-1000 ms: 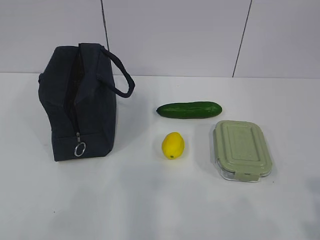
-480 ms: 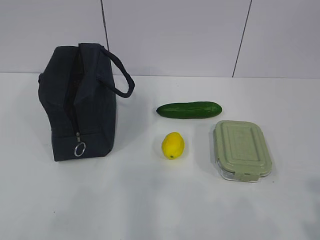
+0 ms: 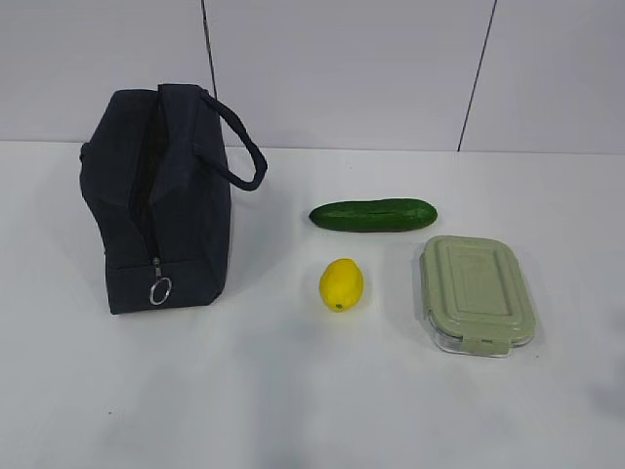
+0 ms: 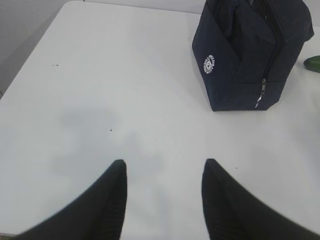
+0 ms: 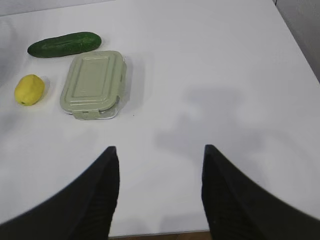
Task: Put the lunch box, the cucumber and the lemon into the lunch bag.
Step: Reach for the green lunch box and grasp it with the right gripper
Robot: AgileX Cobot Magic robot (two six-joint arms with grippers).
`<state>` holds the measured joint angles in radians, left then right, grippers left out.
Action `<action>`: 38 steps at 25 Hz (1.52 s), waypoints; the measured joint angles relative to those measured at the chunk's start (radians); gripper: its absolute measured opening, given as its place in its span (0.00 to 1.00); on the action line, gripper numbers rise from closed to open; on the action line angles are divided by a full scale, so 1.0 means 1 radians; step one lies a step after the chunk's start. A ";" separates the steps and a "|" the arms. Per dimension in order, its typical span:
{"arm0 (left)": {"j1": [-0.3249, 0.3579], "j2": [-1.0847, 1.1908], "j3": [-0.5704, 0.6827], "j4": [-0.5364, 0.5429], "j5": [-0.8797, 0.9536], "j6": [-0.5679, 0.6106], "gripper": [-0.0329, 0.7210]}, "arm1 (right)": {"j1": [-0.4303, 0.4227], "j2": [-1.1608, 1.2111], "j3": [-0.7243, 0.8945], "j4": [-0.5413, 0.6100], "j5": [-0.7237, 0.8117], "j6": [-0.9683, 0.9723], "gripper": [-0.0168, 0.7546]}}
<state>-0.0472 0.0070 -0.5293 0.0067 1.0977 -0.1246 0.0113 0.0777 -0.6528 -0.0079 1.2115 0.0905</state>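
Lunch bag [image 3: 166, 200] is standing upright at table left in the exterior view, zipper looking parted along the top, likely so items can drop in. Cucumber [image 3: 373, 214], lemon [image 3: 341, 284] and lunch box [image 3: 476, 293] are lying apart to its right, each reachable alone; no arm is showing here.

Left wrist view: left gripper [image 4: 164, 192] is hovering spread and empty over bare table [image 4: 100, 90], bag ahead to the right.

Right wrist view: right gripper [image 5: 160, 187] is hanging spread, holding nothing, lunch box nearest ahead. Nothing is packed yet.
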 joint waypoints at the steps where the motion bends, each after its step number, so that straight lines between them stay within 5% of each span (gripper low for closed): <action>1: 0.000 0.000 0.000 0.000 0.000 0.000 0.49 | 0.002 0.028 -0.019 0.008 0.004 0.000 0.57; 27: 0.000 0.000 0.000 0.000 0.000 0.000 0.49 | 0.053 0.865 -0.303 0.524 -0.173 -0.389 0.57; 34: 0.000 0.000 0.000 0.000 0.000 0.000 0.49 | -0.179 1.147 -0.394 0.866 -0.082 -0.656 0.57; 38: 0.000 0.000 0.000 0.000 0.000 0.000 0.49 | -0.265 1.294 -0.432 0.921 -0.051 -0.750 0.57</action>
<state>-0.0472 0.0070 -0.5293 0.0067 1.0977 -0.1246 -0.2540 1.3718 -1.0844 0.9131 1.1607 -0.6592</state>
